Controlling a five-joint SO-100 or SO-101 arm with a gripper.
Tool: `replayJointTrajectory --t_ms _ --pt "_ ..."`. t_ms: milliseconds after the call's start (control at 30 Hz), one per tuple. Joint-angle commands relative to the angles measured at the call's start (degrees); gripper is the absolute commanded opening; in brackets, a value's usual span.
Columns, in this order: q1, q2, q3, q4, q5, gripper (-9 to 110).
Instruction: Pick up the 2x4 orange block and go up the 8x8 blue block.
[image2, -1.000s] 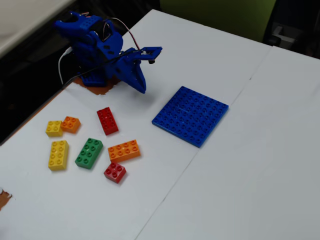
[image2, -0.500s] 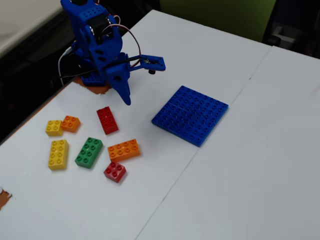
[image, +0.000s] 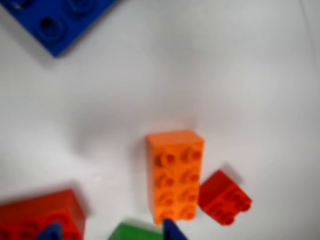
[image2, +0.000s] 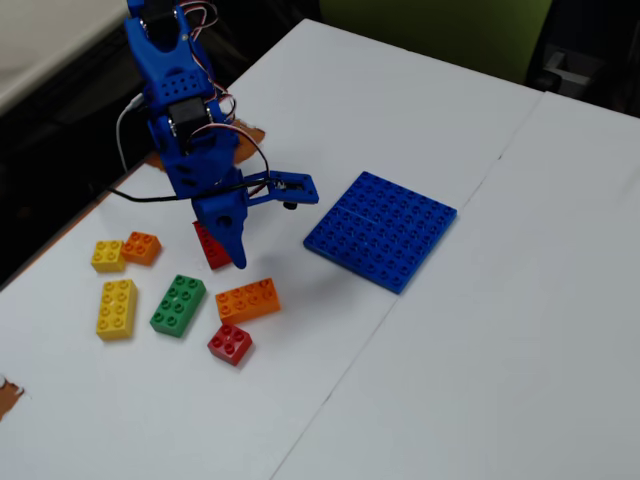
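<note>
Empty, parted gripper (image2: 237, 258) hovers above the 2x4 orange block (image2: 247, 299), bare table (image2: 480, 330) rightward.

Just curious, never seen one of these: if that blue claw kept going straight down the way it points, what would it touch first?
Probably the long red plastic brick or the white table beside it; the gripper hangs just short of the orange eight-stud brick. Depth is unclear.
</note>
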Motion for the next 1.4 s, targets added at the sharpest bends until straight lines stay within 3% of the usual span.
replayJointTrajectory --t_ms 0,500,1200,1367 --pt "0.5 -1.4 -12.1 6.1 0.2 24" --pt "2.2 -22.0 -33.1 5.4 0.2 26" --pt "1.1 -30.1 -33.4 5.3 0.4 30" --pt "0.7 -31.0 -33.4 5.2 1.8 23"
